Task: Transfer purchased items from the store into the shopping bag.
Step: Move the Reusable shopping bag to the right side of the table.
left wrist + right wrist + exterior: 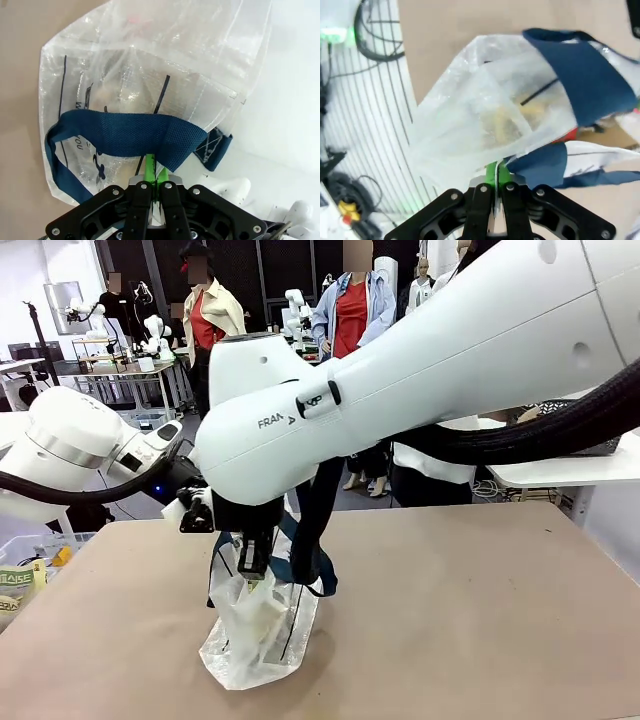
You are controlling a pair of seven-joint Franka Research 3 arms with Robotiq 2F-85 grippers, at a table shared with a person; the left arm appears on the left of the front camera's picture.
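Both arms point down over the table; left gripper and right gripper each seem clamped on the shopping bag rim, at 6 o'clock in each wrist view

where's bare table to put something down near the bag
Bare brown table runs from the shopping bag to the picture's right edge; a narrower bare strip lies on its left. It is crowded over the bag, where the left gripper and right gripper pinch it.

Tan table, dark back wall — white side table
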